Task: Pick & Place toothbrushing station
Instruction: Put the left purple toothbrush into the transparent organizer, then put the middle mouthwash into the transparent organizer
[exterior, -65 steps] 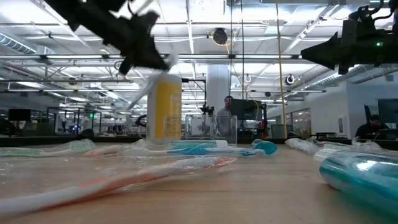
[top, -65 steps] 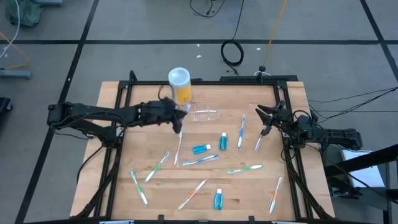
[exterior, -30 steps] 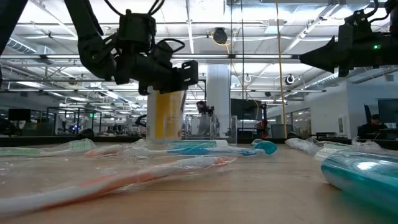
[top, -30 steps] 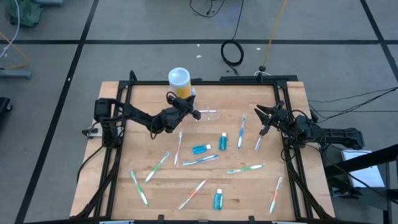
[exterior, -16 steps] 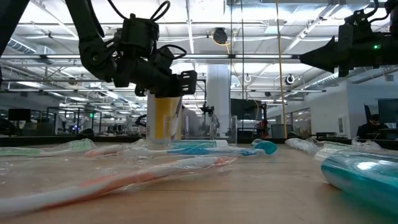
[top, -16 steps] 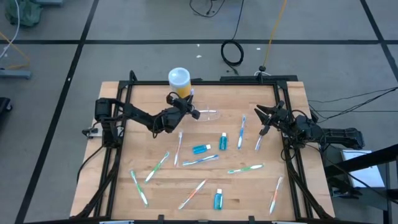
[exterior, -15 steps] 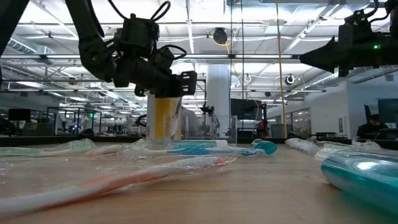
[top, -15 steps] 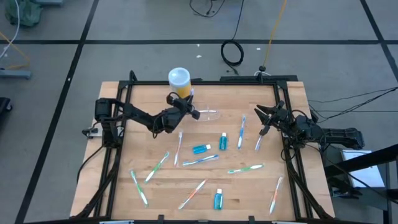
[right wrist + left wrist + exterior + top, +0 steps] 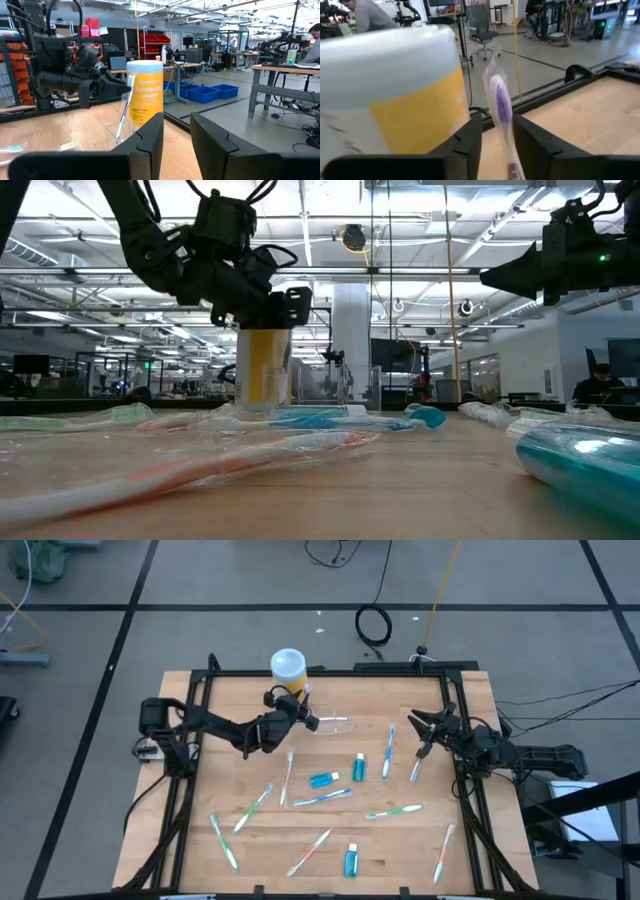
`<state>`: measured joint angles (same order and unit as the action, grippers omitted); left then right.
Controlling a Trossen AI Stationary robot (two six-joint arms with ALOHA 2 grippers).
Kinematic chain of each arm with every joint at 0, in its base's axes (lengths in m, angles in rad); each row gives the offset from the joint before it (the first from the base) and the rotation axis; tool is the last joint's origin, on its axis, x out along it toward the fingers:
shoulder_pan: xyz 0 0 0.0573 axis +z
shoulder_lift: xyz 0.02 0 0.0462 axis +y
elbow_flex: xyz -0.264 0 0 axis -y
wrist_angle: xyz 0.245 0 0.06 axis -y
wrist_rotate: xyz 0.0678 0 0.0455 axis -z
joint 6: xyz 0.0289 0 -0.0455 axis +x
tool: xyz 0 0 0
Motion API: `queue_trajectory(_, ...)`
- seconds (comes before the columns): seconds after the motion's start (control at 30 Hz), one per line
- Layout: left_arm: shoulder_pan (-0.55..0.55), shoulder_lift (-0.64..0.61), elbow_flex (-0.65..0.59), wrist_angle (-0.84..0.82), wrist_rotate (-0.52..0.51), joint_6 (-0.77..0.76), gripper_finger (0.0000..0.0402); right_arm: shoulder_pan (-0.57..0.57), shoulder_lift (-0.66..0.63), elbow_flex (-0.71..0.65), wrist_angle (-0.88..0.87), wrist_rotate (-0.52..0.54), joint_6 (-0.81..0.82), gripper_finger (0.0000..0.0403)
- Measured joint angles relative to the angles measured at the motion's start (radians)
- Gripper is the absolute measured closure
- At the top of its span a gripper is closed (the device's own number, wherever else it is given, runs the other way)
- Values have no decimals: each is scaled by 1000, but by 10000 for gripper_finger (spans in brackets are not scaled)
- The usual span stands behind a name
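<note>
The toothbrushing station (image 9: 332, 725) is a low see-through holder standing next to a yellow canister with a white top (image 9: 288, 670). A wrapped toothbrush with a purple head (image 9: 500, 105) stands nearly upright with its lower end in the holder (image 9: 117, 134). My left gripper (image 9: 306, 720) is open, level with the brush's upper part, one finger on either side (image 9: 497, 125). Whether a finger touches the wrapper, I cannot tell. My right gripper (image 9: 425, 735) waits open at the table's right side.
Several wrapped toothbrushes (image 9: 288, 775) and blue tubes (image 9: 323, 779) lie scattered over the wooden table's middle and near part. A black rail frame (image 9: 330, 671) runs round the table. The canister (image 9: 265, 365) stands just beyond my left gripper.
My left gripper has stayed by the holder and turned a good way. The toothbrush stands in the holder now.
</note>
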<state>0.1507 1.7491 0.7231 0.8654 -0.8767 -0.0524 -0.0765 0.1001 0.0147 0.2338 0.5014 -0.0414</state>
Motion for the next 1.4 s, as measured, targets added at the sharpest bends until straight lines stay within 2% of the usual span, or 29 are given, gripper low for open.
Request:
queue_trajectory(0.13,-37,-89,0,-81,1,74,253,0,10,0,0,0,0,312)
queue_trajectory(0.3,-109,-225,0,-221,1,130,237,0,15,0,1,0,0,312)
queue_trajectory(0.47,-187,-369,0,-400,5,90,236,0,15,0,0,0,0,312)
queue_trajectory(0.63,-249,-469,4,-479,114,20,236,0,15,0,0,0,2,312)
queue_trajectory(0.73,-272,-489,46,-522,182,17,236,0,15,0,0,0,2,312)
queue_trajectory(0.87,-292,-471,190,-714,285,26,236,0,15,0,0,2,2,312)
queue_trajectory(1.0,-285,-400,411,-1066,431,11,236,0,15,0,1,4,2,312)
queue_trajectory(1.1,-272,-316,583,-1283,485,-21,236,0,14,0,1,4,3,312)
queue_trajectory(1.23,-262,-183,707,-1415,537,10,236,0,14,0,1,4,3,312)
queue_trajectory(1.4,-262,-46,719,-1435,542,2,236,0,14,0,0,1,2,312)
